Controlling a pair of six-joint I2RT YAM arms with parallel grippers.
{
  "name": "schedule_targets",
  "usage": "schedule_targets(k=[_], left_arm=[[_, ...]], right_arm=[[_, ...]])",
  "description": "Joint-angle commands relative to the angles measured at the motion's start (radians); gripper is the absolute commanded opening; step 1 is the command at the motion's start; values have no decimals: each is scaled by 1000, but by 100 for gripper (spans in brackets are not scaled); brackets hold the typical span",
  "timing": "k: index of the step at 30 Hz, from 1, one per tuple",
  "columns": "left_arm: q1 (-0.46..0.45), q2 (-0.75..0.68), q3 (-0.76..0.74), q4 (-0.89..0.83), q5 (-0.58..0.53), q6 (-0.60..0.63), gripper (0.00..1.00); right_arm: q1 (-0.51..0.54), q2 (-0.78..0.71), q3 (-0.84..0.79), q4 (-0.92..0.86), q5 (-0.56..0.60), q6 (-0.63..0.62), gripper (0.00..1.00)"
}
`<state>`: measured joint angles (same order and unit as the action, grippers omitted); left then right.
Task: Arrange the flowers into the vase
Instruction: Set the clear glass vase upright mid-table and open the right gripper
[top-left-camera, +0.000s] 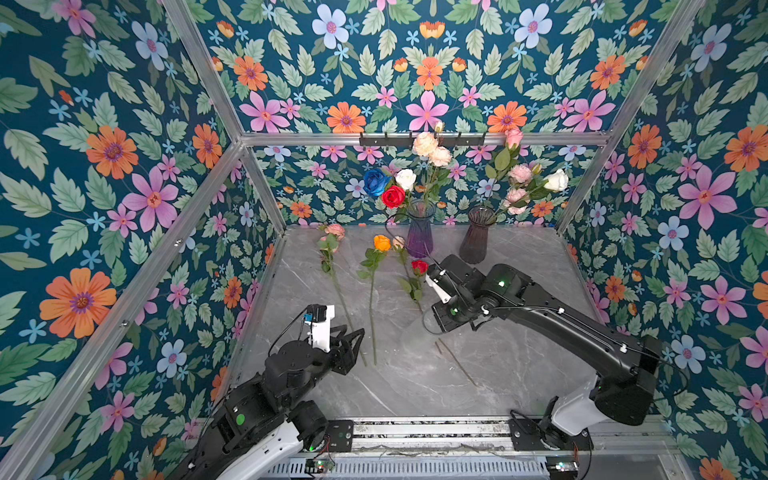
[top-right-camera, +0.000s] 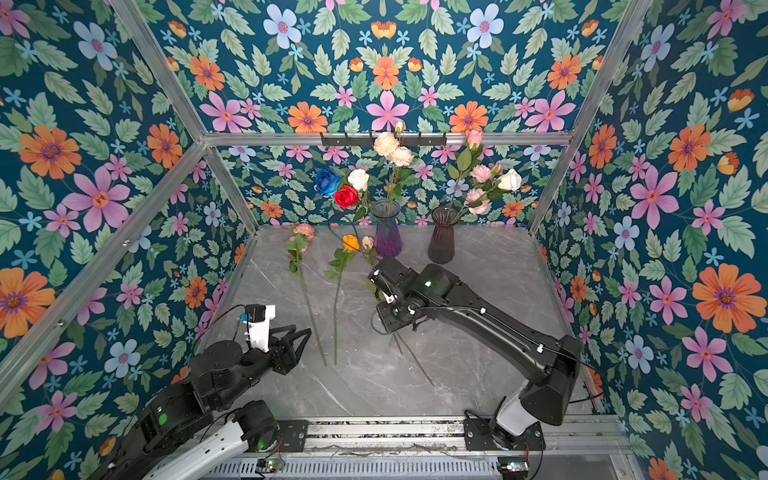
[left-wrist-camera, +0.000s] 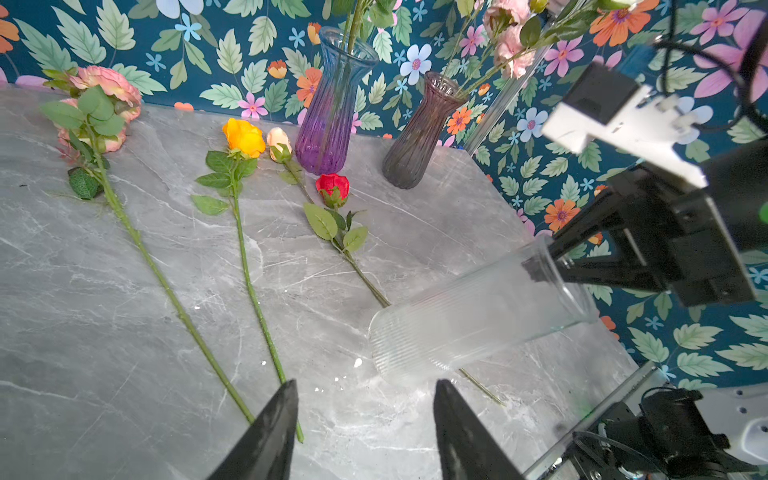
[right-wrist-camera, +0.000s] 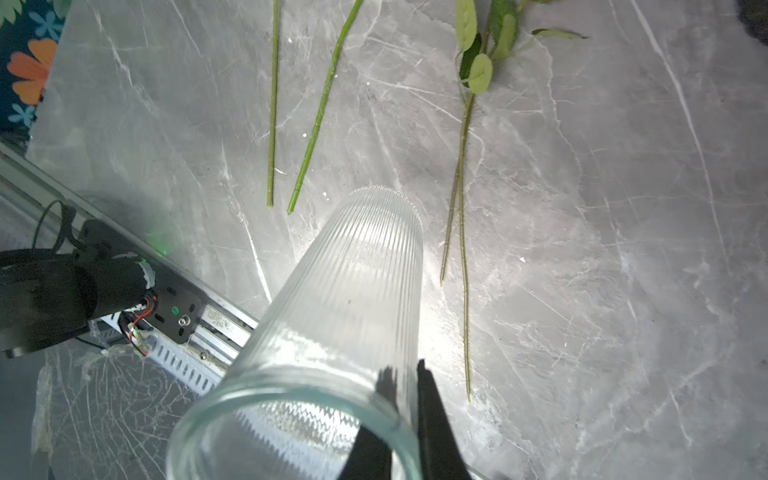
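A clear ribbed vase (right-wrist-camera: 345, 291) leans over the grey table (top-left-camera: 498, 374). My right gripper (right-wrist-camera: 405, 368) is shut on its rim, one finger inside the glass and one outside. Four loose flowers lie flat on the table: a pink peony (top-left-camera: 334, 230), an orange rose (top-left-camera: 381, 243), a cream bud (top-left-camera: 398, 242) and a red rose (top-left-camera: 419, 267). The stems of the last two run under the clear vase (left-wrist-camera: 478, 316). My left gripper (left-wrist-camera: 365, 384) is open and empty, held high near the cut ends of the peony and orange rose stems.
At the back stand a purple vase (top-left-camera: 419, 232) holding blue, red, white and cream flowers, and a dark vase (top-left-camera: 477, 241) holding pink and white ones. Flower-papered walls close in the table on three sides. A metal rail (top-left-camera: 415, 430) runs along the front.
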<state>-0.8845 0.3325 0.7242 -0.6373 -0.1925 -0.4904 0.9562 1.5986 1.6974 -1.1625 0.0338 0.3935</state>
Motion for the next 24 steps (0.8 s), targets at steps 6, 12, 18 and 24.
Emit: schedule_targets(k=[6,12,18,24], left_arm=[[1,-71,-5,0,-49,-19,54],[0,-100,-6,-3,-63,-30,54],[0,-89,-7,-2,-60,-30,54],[1,-87,-5,-6,-71,-31,54]], right_arm=[[77,182,101,-68,-25,-77,0],[110,230,113,-57,-7,-92,1],[121,238,130,-62,2,-99,43],[121,183,169,-62,-36,-98,64]])
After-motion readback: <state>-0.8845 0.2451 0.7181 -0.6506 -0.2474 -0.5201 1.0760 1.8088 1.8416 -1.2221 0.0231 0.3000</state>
